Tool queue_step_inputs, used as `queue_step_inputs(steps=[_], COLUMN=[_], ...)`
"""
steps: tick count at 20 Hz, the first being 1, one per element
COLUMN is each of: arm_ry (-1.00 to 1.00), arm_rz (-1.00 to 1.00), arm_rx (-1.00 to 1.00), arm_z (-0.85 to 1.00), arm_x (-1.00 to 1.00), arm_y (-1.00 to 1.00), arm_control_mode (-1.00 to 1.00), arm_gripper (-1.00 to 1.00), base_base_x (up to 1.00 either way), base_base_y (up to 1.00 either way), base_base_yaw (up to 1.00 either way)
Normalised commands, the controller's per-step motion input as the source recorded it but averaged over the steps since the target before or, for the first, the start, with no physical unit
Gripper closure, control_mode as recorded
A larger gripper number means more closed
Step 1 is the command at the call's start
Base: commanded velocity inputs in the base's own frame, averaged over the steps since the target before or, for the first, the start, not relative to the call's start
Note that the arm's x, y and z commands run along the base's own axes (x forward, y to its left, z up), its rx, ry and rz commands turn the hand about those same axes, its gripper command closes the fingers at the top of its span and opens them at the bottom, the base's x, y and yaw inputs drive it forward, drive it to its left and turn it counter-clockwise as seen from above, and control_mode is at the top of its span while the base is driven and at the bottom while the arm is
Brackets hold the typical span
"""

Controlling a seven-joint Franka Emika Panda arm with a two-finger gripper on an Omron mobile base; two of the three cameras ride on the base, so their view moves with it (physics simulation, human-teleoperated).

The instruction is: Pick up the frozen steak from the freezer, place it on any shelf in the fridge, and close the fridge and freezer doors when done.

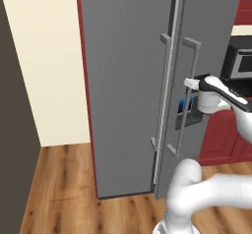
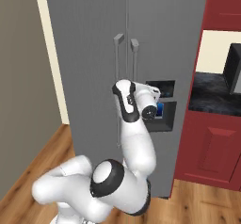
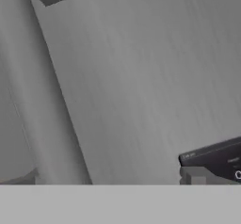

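Both tall grey doors cover the unit, so the frozen steak and the shelves are hidden. The wider fridge door (image 1: 123,80) (image 2: 89,53) lies flat and looks closed. The narrower freezer door (image 1: 211,31) (image 2: 164,39), with its dark dispenser recess (image 1: 189,107) (image 2: 162,110) (image 3: 216,159), stands very slightly ajar, a thin dark gap showing along its inner edge. My gripper (image 1: 191,83) (image 2: 155,93) is at the freezer door's bar handle, left of the recess. Its fingers are spread wide open.
Red cabinets (image 2: 212,152) and a dark counter (image 2: 212,93) stand right of the unit, with a microwave (image 1: 241,63) above. A dark wall panel (image 1: 15,130) closes off the left. Wooden floor (image 1: 64,189) lies open in front of the fridge door.
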Motion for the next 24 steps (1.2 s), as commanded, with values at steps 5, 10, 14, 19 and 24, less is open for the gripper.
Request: queue_step_inputs(steps=[5,10,14,19,24], arm_ry=[0.00,0.00,0.14,0.25,0.00], arm_rz=[-0.05,-0.11,-0.11,-0.01,0.00], arm_rx=[0.32,0.20,0.01,0.00,0.00], arm_z=[0.13,0.03,0.25,0.12,0.00], arm_x=[0.63,0.69,0.87,0.57,0.00], arm_y=[0.00,0.14,0.01,0.02,0.00], arm_control_mode=[-1.00,-1.00,-1.00,-1.00,-1.00], arm_gripper=[-1.00,-1.00,-1.00,-1.00,-1.00], base_base_x=[0.00,0.00,0.00,0.00,0.00], base_base_y=[0.00,0.00,0.00,0.00,0.00], base_base_yaw=[0.00,0.00,0.00,0.00,0.00])
